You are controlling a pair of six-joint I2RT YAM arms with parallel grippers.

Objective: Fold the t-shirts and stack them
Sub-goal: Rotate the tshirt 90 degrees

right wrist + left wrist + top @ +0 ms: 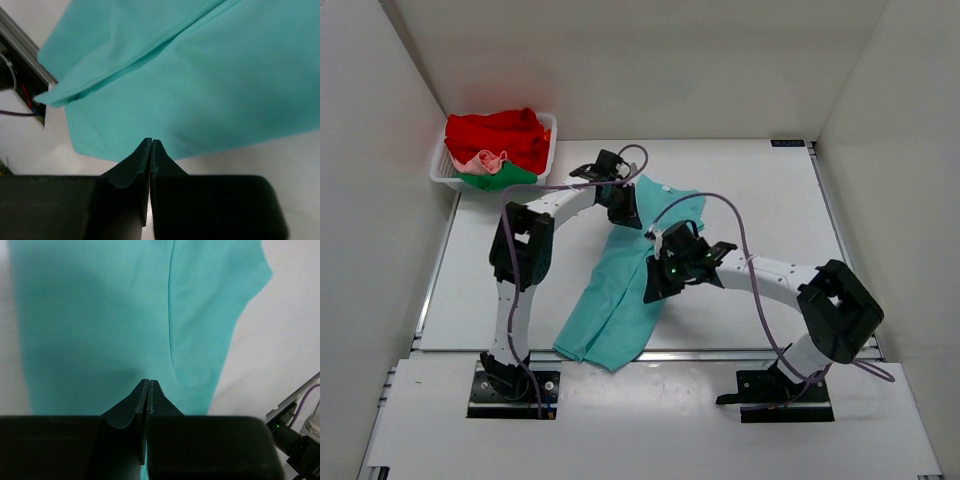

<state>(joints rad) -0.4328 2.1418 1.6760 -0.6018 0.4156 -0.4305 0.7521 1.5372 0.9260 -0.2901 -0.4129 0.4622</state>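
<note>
The teal t-shirt (pixel 612 305) lies folded lengthwise in a long strip, running diagonally from the table's middle back to its front edge. My left gripper (pixel 629 214) is shut, its tips over the shirt's upper part; the left wrist view shows the closed tips (pixel 149 381) above smooth teal cloth (pixel 100 315). My right gripper (pixel 654 288) is shut at the shirt's right edge; its tips (pixel 151 140) sit where the cloth (pixel 225 90) meets the white table. No cloth shows between either pair of jaws. The red (pixel 505 132), pale pink (pixel 482 160) and green (pixel 508 177) shirts lie bunched in the basket.
The white lattice basket (pixel 439 176) stands at the back left corner. White walls close in the table on the left, back and right. A metal rail (pixel 720 354) runs along the front edge, where the shirt's lower end reaches. Purple cables (pixel 752 290) loop over both arms.
</note>
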